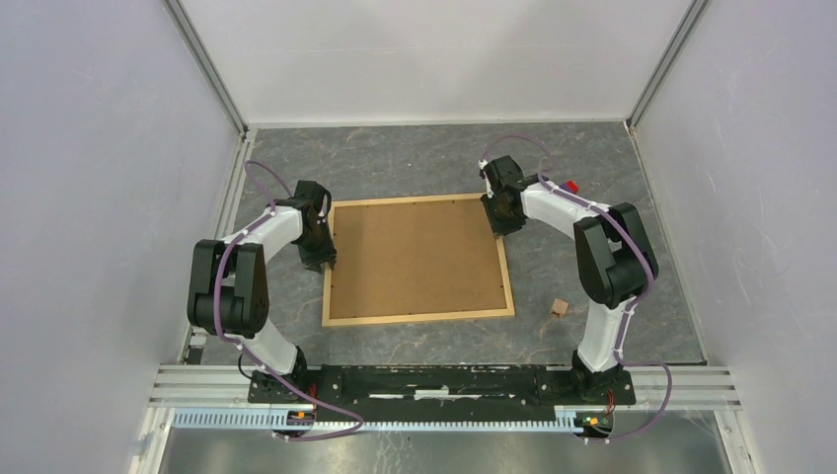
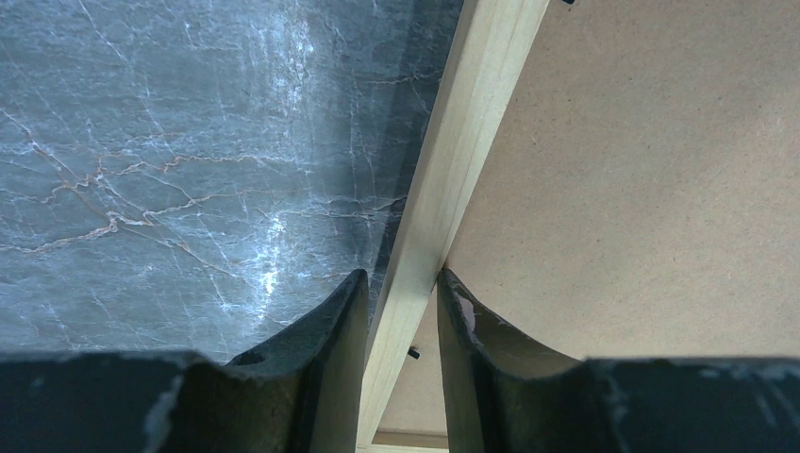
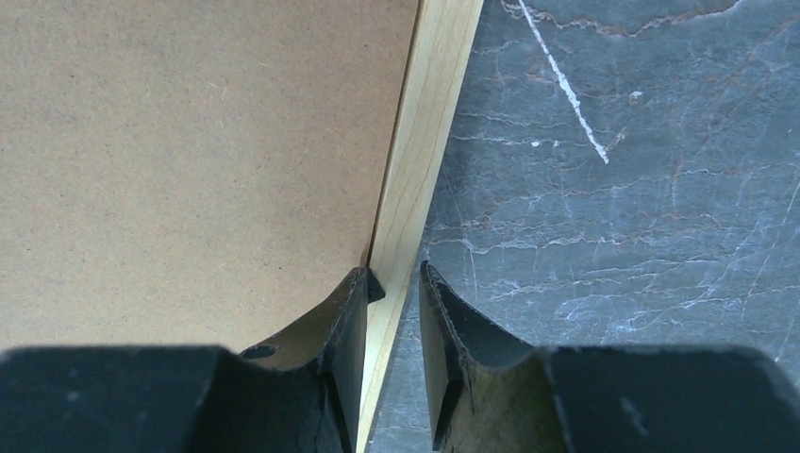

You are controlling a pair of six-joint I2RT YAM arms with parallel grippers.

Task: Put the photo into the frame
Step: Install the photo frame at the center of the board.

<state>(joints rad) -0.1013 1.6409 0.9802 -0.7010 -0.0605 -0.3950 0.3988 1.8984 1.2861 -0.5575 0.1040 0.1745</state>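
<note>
Top external view shows the frame (image 1: 419, 316) lying flat in the middle of the picture, brown back side up, on the gray table (image 1: 395, 158). I cannot see the photo anywhere; it may be hidden under the brown back. The left gripper (image 2: 401, 278) is pinching the frame's left edge. The right gripper (image 3: 394, 274) is still open around its right edge near the upper corner. I think both arms are set to lift or turn the frame. They should move together, slowly, and keep it level, because the thin edge could slip or twist.
</note>
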